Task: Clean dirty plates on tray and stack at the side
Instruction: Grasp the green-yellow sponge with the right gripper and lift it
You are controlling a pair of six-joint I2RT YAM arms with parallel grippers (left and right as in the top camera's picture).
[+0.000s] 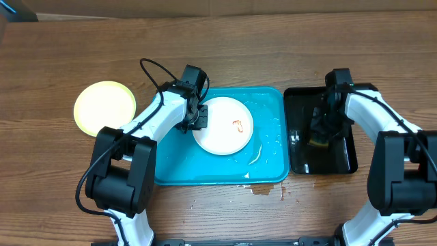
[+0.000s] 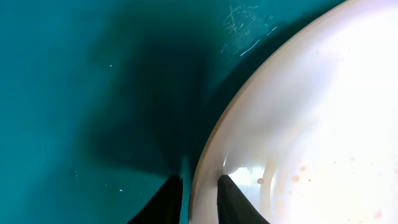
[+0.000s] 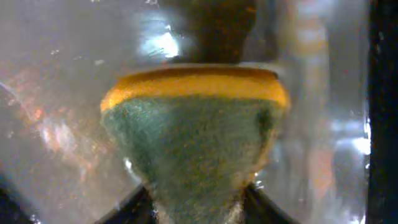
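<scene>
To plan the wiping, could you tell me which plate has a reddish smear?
The white plate on the tray, its rim in the left gripper; the yellow-green plate shows none.

**Desk:** How do the two arms look from above?

**Photographer:** The left arm (image 1: 153, 117) and right arm (image 1: 372, 106) have matching white shells over chunky black joint housings. A thin black cable (image 1: 142, 63) loops off the left wrist.

**Desk:** And up close?

**Photographer:** The left gripper (image 2: 198, 182) has two slim, black, tapered fingers (image 2: 233, 202). The right gripper (image 3: 196, 208) shows dark wedge-shaped fingers (image 3: 121, 211) holding a green-and-yellow sponge.
</scene>
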